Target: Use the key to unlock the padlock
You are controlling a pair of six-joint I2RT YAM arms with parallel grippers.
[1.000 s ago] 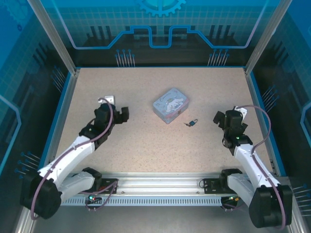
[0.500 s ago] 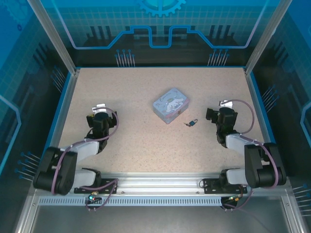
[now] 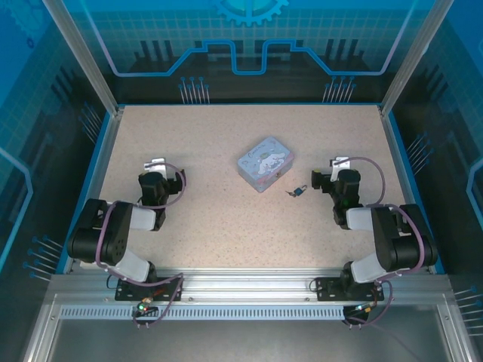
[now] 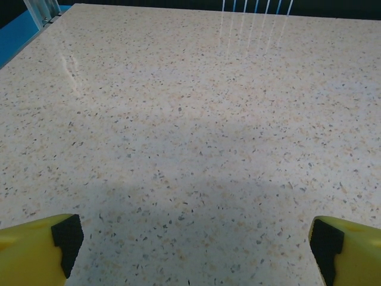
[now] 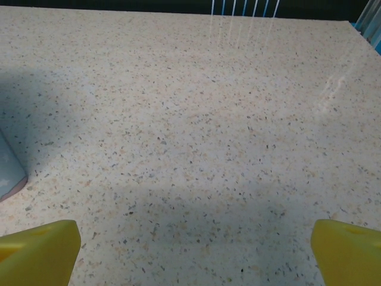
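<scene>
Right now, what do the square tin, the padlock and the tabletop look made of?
Square tin: likely painted sheet metal, going by its pale blue coat, printed white cartoon and rounded corners.
Padlock: dark, probably metal, but too small to judge the finish.
Tabletop: speckled beige, a stone-look laminate or composite. It looks semi-glossy, with streaky light reflections near the far edge.

R wrist: tin (image 5: 8, 171) cut off; key (image 3: 290, 194), padlock (image 3: 300, 189) details too tiny.
</scene>
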